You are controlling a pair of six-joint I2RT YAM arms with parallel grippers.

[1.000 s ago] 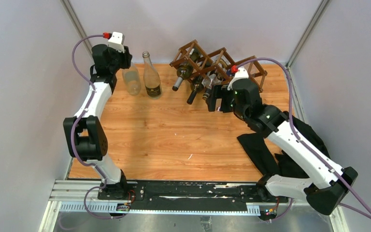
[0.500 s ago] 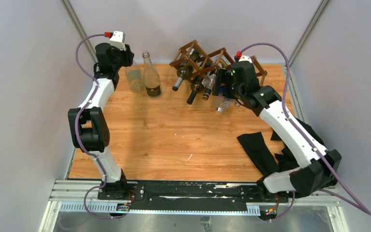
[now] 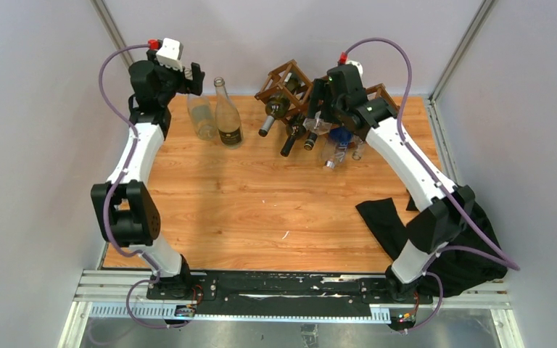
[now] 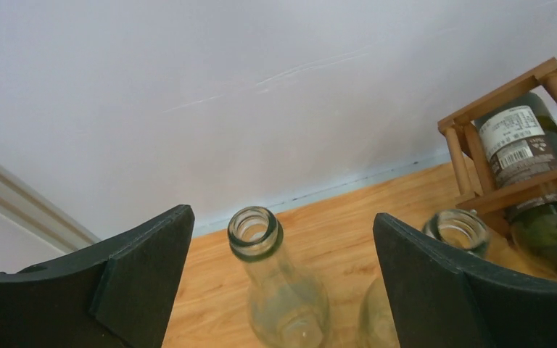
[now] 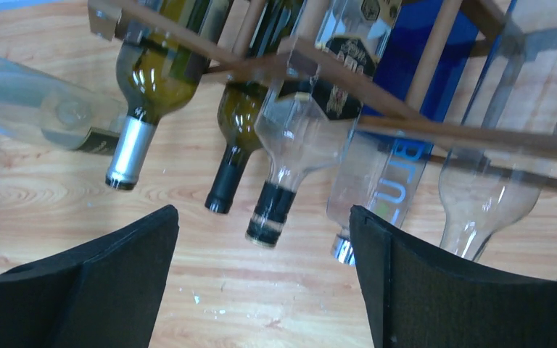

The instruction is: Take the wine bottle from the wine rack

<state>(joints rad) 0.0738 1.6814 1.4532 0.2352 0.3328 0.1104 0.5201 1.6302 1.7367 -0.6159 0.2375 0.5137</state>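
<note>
The dark brown wine rack stands at the back centre, and several bottles lie in it with their necks toward the near side. My right gripper hovers open over its front. The right wrist view shows the rack's sticks, a green wine bottle with a silver foil neck, a dark one with a black cap and a clear black-capped one; the right gripper holds nothing. My left gripper stands open above an upright clear bottle, its fingers apart from it.
A taller upright labelled bottle stands beside the clear one at the back left. A clear bottle with blue lettering and another clear bottle lie in the rack's right cells. A black cloth lies at the near right.
My left gripper has opened and lifted off the clear upright bottle's neck. The right arm has reached further back, over the front of the rack.
</note>
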